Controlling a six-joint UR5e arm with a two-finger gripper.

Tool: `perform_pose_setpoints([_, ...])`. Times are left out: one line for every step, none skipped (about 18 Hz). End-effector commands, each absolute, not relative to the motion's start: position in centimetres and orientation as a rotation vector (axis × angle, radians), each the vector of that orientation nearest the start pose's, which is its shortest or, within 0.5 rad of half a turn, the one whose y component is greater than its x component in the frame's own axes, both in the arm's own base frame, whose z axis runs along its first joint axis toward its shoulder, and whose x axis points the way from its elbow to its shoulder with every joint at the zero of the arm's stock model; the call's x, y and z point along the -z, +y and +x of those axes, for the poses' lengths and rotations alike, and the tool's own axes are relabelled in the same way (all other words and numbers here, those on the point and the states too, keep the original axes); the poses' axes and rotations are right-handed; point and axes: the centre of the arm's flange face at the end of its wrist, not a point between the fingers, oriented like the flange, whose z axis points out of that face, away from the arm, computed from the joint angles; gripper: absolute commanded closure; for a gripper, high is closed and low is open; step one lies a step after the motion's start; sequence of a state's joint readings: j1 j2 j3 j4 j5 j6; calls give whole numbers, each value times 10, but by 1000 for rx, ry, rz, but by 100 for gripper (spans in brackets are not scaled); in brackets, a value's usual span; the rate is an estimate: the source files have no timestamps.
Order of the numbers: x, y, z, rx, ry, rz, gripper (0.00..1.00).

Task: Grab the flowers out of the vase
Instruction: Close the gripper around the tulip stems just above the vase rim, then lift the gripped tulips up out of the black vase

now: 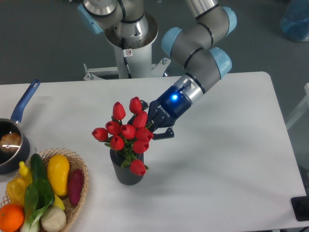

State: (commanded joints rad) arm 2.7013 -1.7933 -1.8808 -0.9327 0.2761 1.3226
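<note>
A robotics lab: a robot arm (198, 46) on a pedestal behind a plain white table (231, 159), grey floor.

The arm (195, 48) is built of grey tubes with pale blue joint caps, rising from a white pedestal (129, 58) bearing a small warning sticker; farthest from that pedestal, the black gripper (153, 126) shows a glowing blue light

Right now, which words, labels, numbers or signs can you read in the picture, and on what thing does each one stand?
Gripper body: white brand lettering, too small and blurred to read.
Robot base column: small red and white sticker, a sign with no legible text.
Flowers, vase, table: no text visible.
</note>
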Motion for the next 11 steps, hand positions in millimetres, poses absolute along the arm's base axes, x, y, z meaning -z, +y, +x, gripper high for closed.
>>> perform_pose_setpoints([-369, 435, -385, 386, 240, -1845, 100])
perform_pose_setpoints([-378, 435, -385, 385, 233, -1842, 100])
perform_pose_setpoints([-388, 435, -387, 380, 227, -1840, 100])
perform_pose_setpoints([-398, 435, -389, 381, 214, -1839, 100])
perform_pose_setpoints([-407, 435, -389, 388, 198, -1836, 100])
perform_pose_setpoints([-416, 436, -388, 395, 189, -1828, 100])
perform_pose_setpoints([-426, 436, -387, 395, 186, -1818, 100])
perform_pose_setpoints([-432, 435, -387, 399, 177, -1812, 100])
perform_pose_setpoints([-440, 435, -386, 405, 174, -1800, 100])
perform_pose_setpoints([-449, 435, -386, 408, 170, -1786, 100])
perform_pose_setpoints([-455, 434, -388, 409, 165, -1777, 100])
